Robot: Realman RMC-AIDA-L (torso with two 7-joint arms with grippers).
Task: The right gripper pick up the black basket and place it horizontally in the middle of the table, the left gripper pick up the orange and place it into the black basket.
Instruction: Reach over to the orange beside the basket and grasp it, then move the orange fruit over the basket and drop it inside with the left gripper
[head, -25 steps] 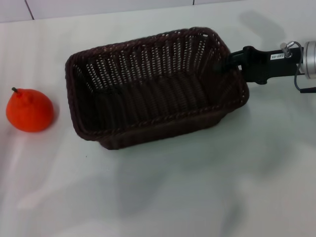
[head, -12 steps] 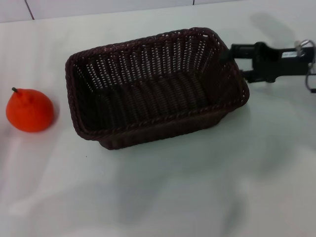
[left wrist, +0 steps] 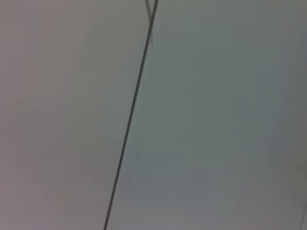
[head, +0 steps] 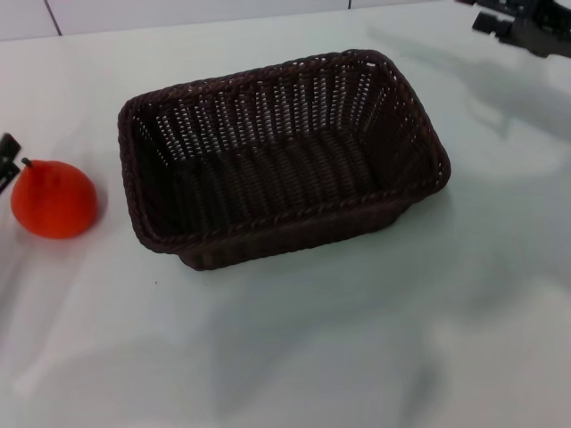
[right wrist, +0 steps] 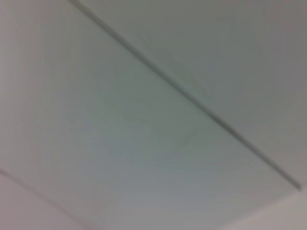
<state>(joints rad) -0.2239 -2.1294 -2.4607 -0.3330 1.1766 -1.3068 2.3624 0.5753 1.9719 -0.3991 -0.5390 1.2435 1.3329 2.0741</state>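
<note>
The desk [head: 294, 348] is a smooth, glossy white surface that throws back soft grey shadows. On it, the black basket [head: 281, 160] is woven wicker-style strand, very dark brown-black, with a braided rim and open-weave sides that let light through; its strands carry a faint sheen. At nine o'clock from the basket, the orange [head: 53, 198] looks matt and slightly grainy, bright orange-red, with a short dark stem. At the one o'clock corner, the right tool [head: 526, 25] shows as matt black hard parts. The left tool [head: 7, 157], at the nine o'clock edge, is a black matt piece.
</note>
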